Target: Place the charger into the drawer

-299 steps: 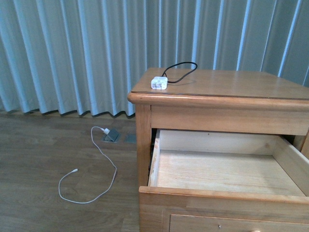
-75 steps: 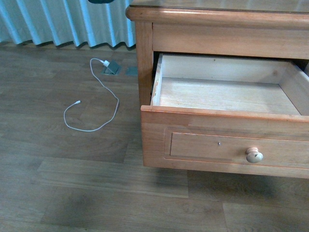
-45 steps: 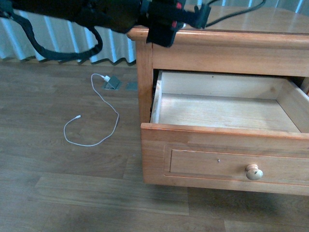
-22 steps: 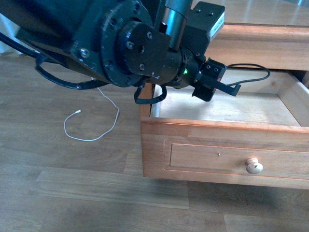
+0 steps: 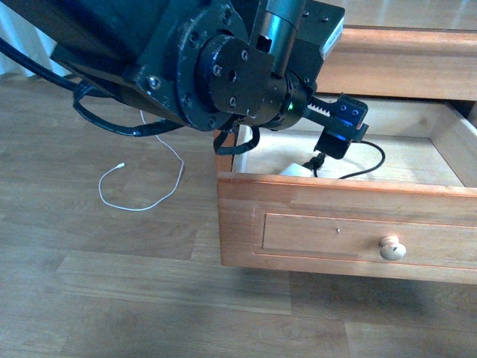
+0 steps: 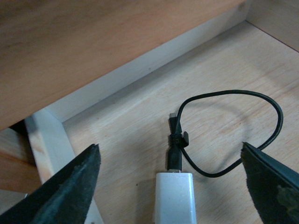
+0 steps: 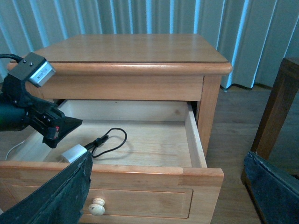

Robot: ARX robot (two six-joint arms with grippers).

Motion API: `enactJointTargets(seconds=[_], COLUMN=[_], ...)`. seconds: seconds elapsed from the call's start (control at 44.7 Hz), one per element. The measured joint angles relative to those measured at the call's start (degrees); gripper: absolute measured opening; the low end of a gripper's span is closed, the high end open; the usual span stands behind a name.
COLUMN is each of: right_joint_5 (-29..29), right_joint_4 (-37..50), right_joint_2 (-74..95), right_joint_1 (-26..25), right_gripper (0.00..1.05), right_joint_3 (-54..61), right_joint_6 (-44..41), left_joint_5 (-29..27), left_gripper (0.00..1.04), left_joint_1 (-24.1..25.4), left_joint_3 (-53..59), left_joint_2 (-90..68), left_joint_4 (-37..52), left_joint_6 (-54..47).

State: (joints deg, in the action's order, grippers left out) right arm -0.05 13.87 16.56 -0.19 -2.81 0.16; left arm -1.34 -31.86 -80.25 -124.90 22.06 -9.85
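Charger (image 6: pixel 175 198) flat on drawer (image 6: pixel 224 65) floor, between left tool's (image 6: pixel 170 145) wide-apart jaws, touching neither, right tool (image 7: pixel 168 156) also apart

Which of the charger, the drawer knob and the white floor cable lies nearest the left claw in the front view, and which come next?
1. The charger, in the drawer just below the left claw.
2. The knob, on the drawer front, lower and to the right.
3. The white cable, on the floor far to the left.

place: home bedroom | nightstand (image 7: pixel 131 49) | curtains (image 7: pixel 140 16) | wood floor (image 5: pixel 112 298)
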Motion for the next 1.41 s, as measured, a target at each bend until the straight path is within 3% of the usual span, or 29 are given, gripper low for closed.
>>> enactJointTargets(seconds=[0.067, 0.581, 0.872, 1.095, 1.408], right_joint_5=[0.0, 0.0, 0.0, 0.0, 0.0], right_joint_4=[0.0, 0.0, 0.0, 0.0, 0.0], right_joint_2=[0.0, 0.0, 0.0, 0.0, 0.0], right_joint_1=[0.0, 0.0, 0.0, 0.0, 0.0], right_gripper=[0.96, 0.96, 0.96, 0.96, 0.96], right_joint_3=[0.0, 0.0, 0.0, 0.0, 0.0], right_joint_6=[0.0, 0.0, 0.0, 0.0, 0.0], left_joint_5=[-1.0, -4.2, -10.0, -18.2, -40.7], left_gripper=[1.00, 0.99, 0.99, 0.99, 0.99], left_joint_1=[0.3, 8.5, 10.8, 7.9, -3.3], left_joint_3=[1.6, 18.3, 32.6, 42.2, 53.2], left_joint_2=[2.1, 30.9, 54.5, 70.0, 93.7], left_joint_4=[0.4, 3.0, 2.1, -3.0, -16.0], left_joint_6=[0.3, 1.9, 2.1, 2.8, 9.3])
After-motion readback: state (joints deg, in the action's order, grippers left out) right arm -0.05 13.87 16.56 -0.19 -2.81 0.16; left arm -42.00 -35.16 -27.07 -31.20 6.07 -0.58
